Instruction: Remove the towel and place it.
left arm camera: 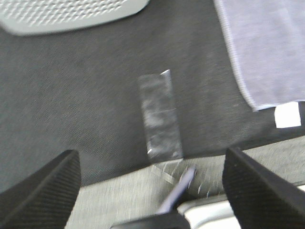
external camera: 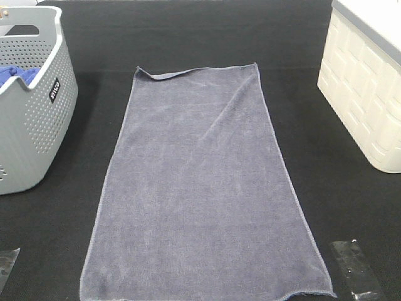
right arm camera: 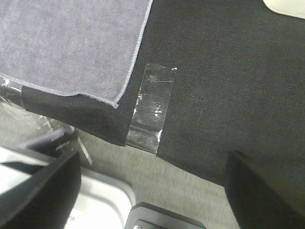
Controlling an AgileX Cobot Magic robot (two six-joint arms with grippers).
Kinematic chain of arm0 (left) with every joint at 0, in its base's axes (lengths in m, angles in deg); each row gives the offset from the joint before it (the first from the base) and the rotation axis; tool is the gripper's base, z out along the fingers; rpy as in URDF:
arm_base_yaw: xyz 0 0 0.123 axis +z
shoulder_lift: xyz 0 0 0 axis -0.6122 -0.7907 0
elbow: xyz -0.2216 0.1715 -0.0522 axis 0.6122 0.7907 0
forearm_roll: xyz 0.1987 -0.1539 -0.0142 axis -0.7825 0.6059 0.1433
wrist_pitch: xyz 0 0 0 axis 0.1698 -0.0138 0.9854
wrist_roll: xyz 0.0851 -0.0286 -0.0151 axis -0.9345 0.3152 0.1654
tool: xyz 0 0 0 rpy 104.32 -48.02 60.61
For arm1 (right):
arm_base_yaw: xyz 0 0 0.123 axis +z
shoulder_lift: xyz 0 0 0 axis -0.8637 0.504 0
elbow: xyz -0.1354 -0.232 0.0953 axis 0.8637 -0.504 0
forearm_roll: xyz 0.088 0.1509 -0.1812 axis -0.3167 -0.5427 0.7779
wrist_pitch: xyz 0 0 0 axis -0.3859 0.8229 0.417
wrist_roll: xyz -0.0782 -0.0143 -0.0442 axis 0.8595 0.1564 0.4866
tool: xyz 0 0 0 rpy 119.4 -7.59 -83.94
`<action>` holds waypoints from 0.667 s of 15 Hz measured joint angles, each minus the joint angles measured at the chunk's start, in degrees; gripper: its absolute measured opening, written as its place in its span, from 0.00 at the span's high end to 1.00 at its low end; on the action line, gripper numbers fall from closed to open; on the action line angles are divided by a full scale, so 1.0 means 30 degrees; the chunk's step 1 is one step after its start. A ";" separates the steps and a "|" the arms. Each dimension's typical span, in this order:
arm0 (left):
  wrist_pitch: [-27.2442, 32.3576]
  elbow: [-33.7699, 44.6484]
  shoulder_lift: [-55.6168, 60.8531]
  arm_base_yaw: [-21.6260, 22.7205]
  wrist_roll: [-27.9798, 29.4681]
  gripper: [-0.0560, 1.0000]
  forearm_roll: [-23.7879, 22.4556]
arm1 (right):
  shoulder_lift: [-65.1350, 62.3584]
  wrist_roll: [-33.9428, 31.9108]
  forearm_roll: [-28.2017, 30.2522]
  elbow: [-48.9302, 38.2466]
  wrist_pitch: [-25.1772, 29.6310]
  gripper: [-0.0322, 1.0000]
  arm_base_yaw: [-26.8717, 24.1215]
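The grey-lavender towel [external camera: 200, 188] lies spread flat on the black table mat [external camera: 188, 37], long side running from far to near, with its far left corner folded over a little. Neither gripper shows in the exterior high view. In the left wrist view my left gripper [left arm camera: 152, 191] is open and empty, above the mat's front edge, with the towel's near left corner [left arm camera: 267, 47] off to one side. In the right wrist view my right gripper [right arm camera: 152, 191] is open and empty, with the towel's near right corner [right arm camera: 71, 43] beside it.
A grey perforated basket [external camera: 31, 106] holding a bright blue cloth [external camera: 15, 75] stands at the left; its wall shows in the left wrist view [left arm camera: 66, 14]. A white bin [external camera: 369, 81] stands at the right. Clear tape strips [left arm camera: 159, 114] [right arm camera: 152, 107] hold the mat's front edge.
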 joint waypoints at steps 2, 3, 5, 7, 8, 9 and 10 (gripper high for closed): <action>-0.0019 0.0057 0.2082 0.0000 -0.1681 0.21 0.0974 | -0.3075 0.0000 0.0000 -0.1031 -0.0497 0.22 0.0000; 0.0000 0.0134 0.2903 0.0000 -0.2636 0.21 0.1432 | -0.4240 0.0000 0.0000 -0.1127 -0.1165 0.22 0.0000; -0.0134 0.0134 0.3686 0.0000 -0.3992 0.21 0.2024 | -0.6016 0.0000 0.0000 -0.1700 -0.2502 0.22 0.0000; -0.1585 0.0382 0.3762 0.0000 -0.4431 0.21 0.2445 | -0.6436 0.0038 0.0115 -0.1833 -0.2807 0.22 0.0000; -0.2292 0.0726 0.3762 0.0000 -0.4488 0.21 0.2827 | -0.6436 0.0038 0.0172 -0.1891 -0.2846 0.22 0.0000; -0.2865 0.1050 0.3762 0.0000 -0.4488 0.21 0.2979 | -0.6436 0.0038 0.0248 -0.1910 -0.2884 0.22 0.0000; -0.3094 0.1146 0.3762 0.0000 -0.4488 0.21 0.3037 | -0.6436 0.0057 0.0439 -0.1910 -0.2884 0.22 0.0000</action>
